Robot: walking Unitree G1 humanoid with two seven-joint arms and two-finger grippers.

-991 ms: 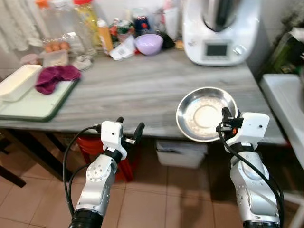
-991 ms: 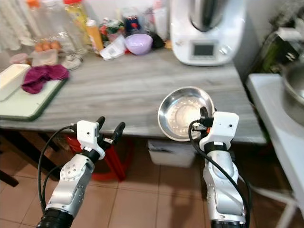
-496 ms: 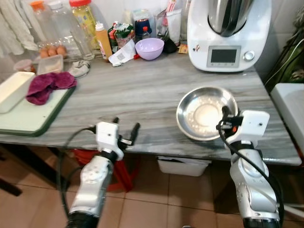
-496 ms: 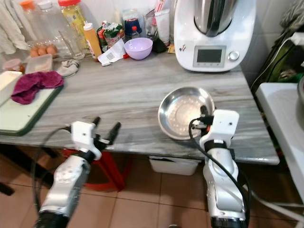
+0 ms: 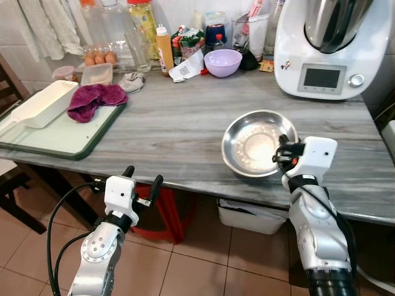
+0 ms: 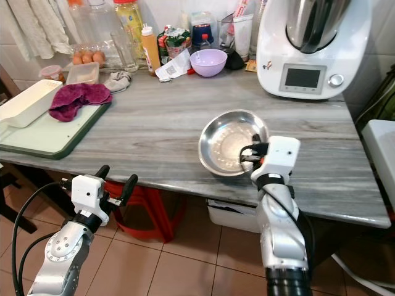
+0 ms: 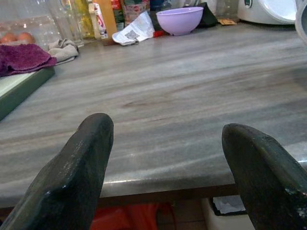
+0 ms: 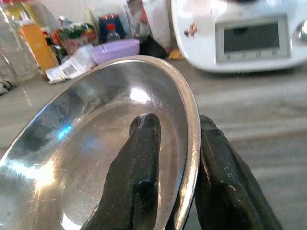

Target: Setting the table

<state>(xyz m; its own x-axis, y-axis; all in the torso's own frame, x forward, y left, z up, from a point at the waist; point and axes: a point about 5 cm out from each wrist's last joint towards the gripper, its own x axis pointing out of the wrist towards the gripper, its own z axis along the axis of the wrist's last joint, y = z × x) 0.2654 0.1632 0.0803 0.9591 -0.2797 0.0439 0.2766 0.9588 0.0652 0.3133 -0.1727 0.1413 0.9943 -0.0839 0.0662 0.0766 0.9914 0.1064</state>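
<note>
Steel bowl (image 5: 258, 143) x1, rim pinched by right gripper (image 5: 282, 154), 1 purple bowl (image 5: 223, 61) behind

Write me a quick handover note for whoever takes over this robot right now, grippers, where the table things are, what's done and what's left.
Right gripper: shut on the rim of the steel bowl, one finger inside, one outside; the bowl is tilted over the grey table.
Left gripper: open, holding nothing, held in front of the table's near edge.
On the table: purple bowl at the back, green tray on the robot's left with a white dish and a maroon cloth.
Done: steel bowl picked up.
Left: set it down at its place; it is not yet flat on the table.
</note>
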